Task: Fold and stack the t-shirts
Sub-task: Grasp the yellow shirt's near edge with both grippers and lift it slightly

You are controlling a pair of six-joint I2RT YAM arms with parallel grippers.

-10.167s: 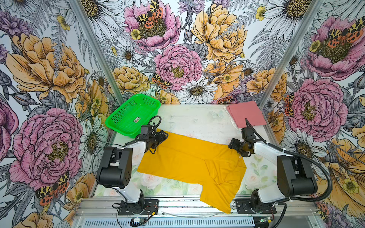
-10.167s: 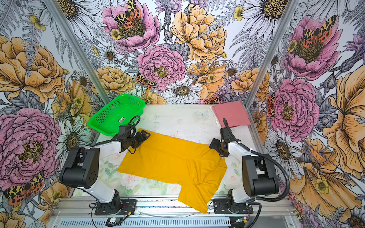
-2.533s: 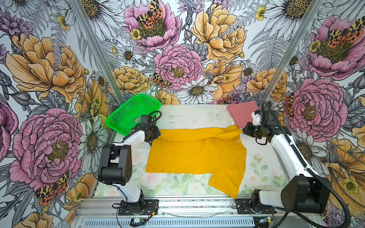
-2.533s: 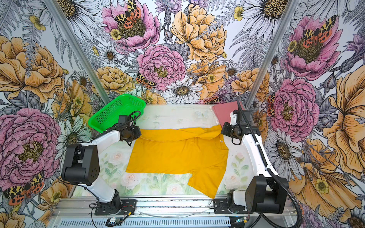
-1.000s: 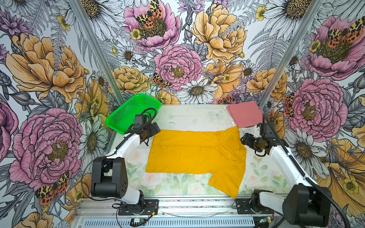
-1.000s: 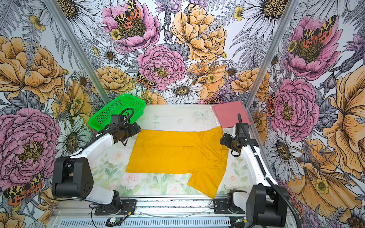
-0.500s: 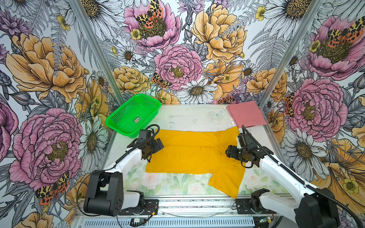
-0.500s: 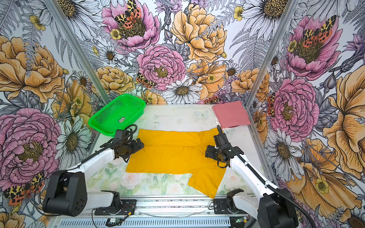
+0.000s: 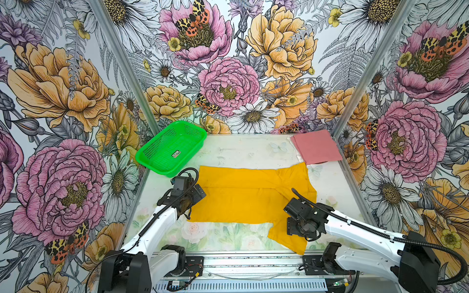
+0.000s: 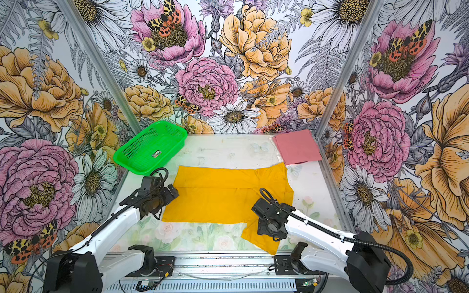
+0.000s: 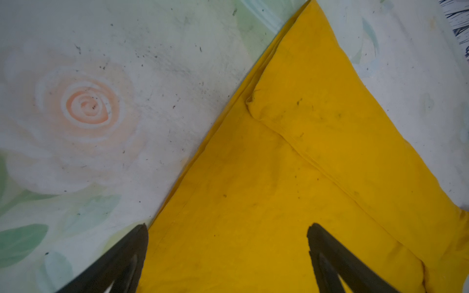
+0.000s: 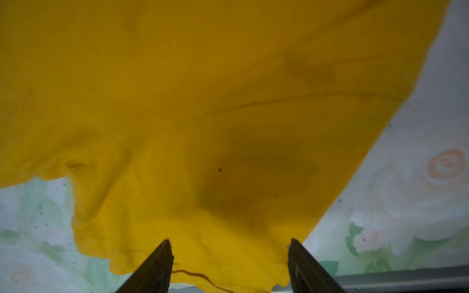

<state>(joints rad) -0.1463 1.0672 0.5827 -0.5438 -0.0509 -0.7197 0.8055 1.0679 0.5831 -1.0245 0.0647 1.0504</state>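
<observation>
The mustard-yellow t-shirt [image 9: 243, 197] [image 10: 215, 200] lies flat across the middle of the table, its far strip folded over onto the body. One sleeve [image 9: 284, 241] sticks out toward the front edge. The pink t-shirt [image 9: 316, 149] [image 10: 297, 147] lies folded in the back right corner. My left gripper [image 9: 189, 203] [image 11: 227, 228] hovers open over the yellow shirt's left edge, holding nothing. My right gripper [image 9: 299, 228] [image 12: 229, 241] is open above the protruding sleeve, its fingers straddling the sleeve's hem without pinching it.
A bright green mesh basket [image 9: 172, 149] [image 10: 149, 149] stands tilted at the back left, against the wall. Flowered walls enclose the table on three sides. A metal rail [image 9: 253, 261] runs along the front edge just below the sleeve.
Both arms have drawn back from the shirt's far edge toward the front. The right gripper went from the shirt's right side to above the front sleeve. The left slid nearer along the left edge.
</observation>
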